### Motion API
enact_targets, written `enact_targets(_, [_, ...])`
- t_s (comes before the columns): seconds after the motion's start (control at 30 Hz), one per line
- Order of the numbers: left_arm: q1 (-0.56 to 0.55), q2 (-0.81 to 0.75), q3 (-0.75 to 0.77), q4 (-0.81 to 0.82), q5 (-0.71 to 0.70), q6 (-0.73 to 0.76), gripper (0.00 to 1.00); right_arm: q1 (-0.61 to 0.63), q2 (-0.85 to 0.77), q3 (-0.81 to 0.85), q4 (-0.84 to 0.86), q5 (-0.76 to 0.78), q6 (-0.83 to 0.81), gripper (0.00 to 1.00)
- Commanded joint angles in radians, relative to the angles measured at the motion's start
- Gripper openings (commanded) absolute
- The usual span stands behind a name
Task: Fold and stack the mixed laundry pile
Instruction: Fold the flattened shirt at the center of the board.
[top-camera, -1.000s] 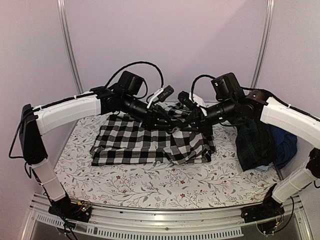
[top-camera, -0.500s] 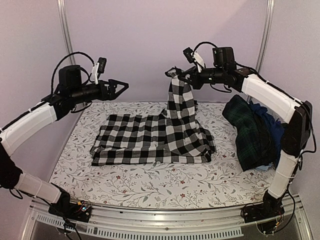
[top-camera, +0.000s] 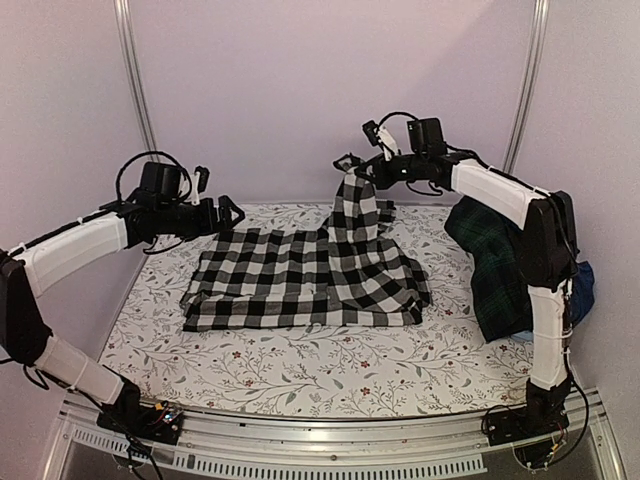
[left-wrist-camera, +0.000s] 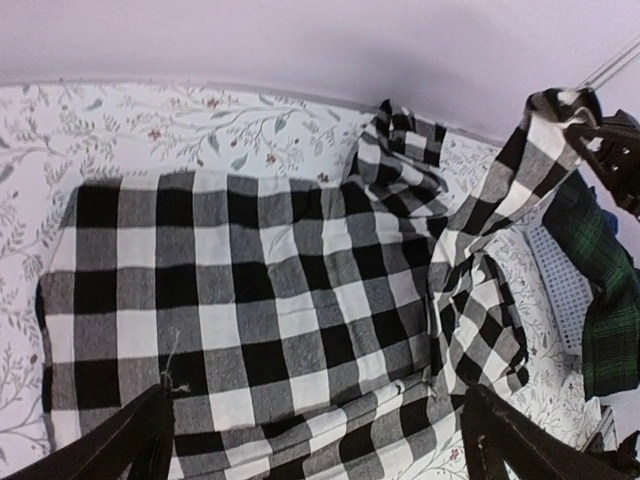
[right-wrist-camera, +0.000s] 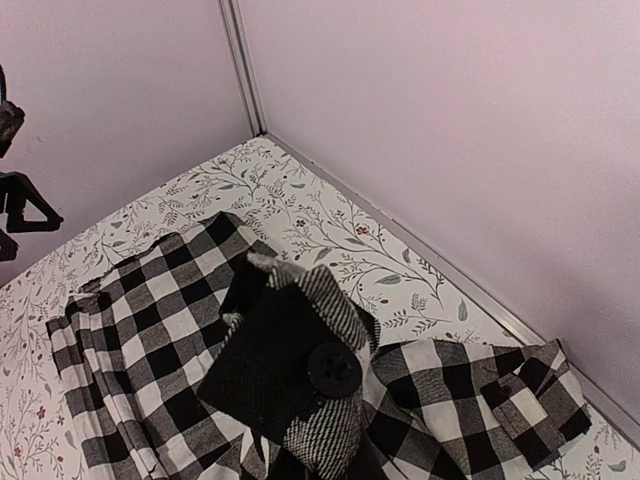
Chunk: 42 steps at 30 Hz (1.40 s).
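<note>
Pale lilac walls, with a metal post in each back corner. The table is under a white floral-printed covering (top-camera: 300, 375).

- The black-and-white checked shirt (top-camera: 270, 285) lies mid-table. Its folded body is spread mostly flat from left to centre.
- From the shirt's right rear, a narrow strip of it stands up as a column to the right gripper (top-camera: 352, 166), high over the back of the table.
- The right gripper's jaws are clamped on the top of that strip. The right wrist view shows a dark cuff-like fold with a black button (right-wrist-camera: 333, 369) right at the fingers, and the checked cloth hanging away below.
- The left gripper (top-camera: 232, 212) hovers above the shirt's left rear corner, clear of the cloth.
- Its fingers (left-wrist-camera: 120, 445) are spread wide with nothing between them. In the left wrist view they frame the bottom corners, and the flat shirt lies well beneath them.

Rest of the pile, right side:
- A dark green-navy plaid garment (top-camera: 500, 265) is heaped at the table's right edge. A strip of bare covering separates it from the shirt.
- A blue piece (top-camera: 583, 285) sits behind the plaid garment at far right.
- A sliver of a light blue piece (top-camera: 522, 337) shows at the plaid garment's near edge.
</note>
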Motion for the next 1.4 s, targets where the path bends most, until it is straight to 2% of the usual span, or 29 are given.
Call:
enact_targets(0.0, [0.01, 0.023, -0.062, -0.056, -0.008, -0.102, 1.0, 0.033, 0.015, -0.022, 0.002, 0.024, 0.03, 0.0])
enact_targets(0.23, [0.038, 0.097, -0.037, -0.11, -0.042, -0.201, 1.0, 0.127, 0.042, -0.021, -0.044, 0.108, 0.092, 0.0])
enact_targets(0.37, [0.054, 0.089, -0.039, -0.124, -0.04, -0.209, 0.99, 0.199, 0.055, -0.018, -0.105, 0.134, 0.139, 0.0])
enact_targets(0.57, [0.119, 0.048, -0.124, -0.068, 0.065, -0.248, 1.0, 0.306, 0.085, -0.019, -0.18, 0.136, 0.219, 0.0])
enact_targets(0.73, [0.128, 0.038, -0.155, -0.079, 0.085, -0.244, 1.0, 0.377, 0.116, 0.012, -0.184, 0.153, 0.265, 0.0])
enact_targets(0.93, [0.139, 0.029, -0.199, -0.065, 0.115, -0.247, 1.0, 0.42, 0.188, 0.068, -0.135, 0.016, 0.34, 0.0])
enact_targets(0.97, [0.139, 0.028, -0.203, -0.063, 0.115, -0.249, 1.0, 0.422, 0.199, 0.067, -0.117, -0.029, 0.353, 0.04])
enact_targets(1.03, [0.143, 0.025, -0.219, -0.048, 0.128, -0.255, 1.0, 0.425, 0.216, 0.057, -0.065, -0.152, 0.375, 0.18])
enact_targets(1.13, [0.147, 0.026, -0.242, -0.023, 0.158, -0.263, 1.0, 0.425, 0.208, 0.037, -0.011, -0.272, 0.399, 0.49])
enact_targets(1.2, [0.147, 0.024, -0.255, -0.009, 0.17, -0.266, 1.0, 0.418, 0.191, 0.027, -0.009, -0.314, 0.392, 0.63])
enact_targets(1.27, [0.147, 0.028, -0.262, 0.002, 0.194, -0.264, 0.97, 0.392, 0.154, -0.005, -0.006, -0.343, 0.406, 0.7])
enact_targets(1.37, [0.144, 0.039, -0.273, 0.023, 0.229, -0.261, 0.88, 0.314, 0.069, -0.096, 0.003, -0.351, 0.459, 0.7])
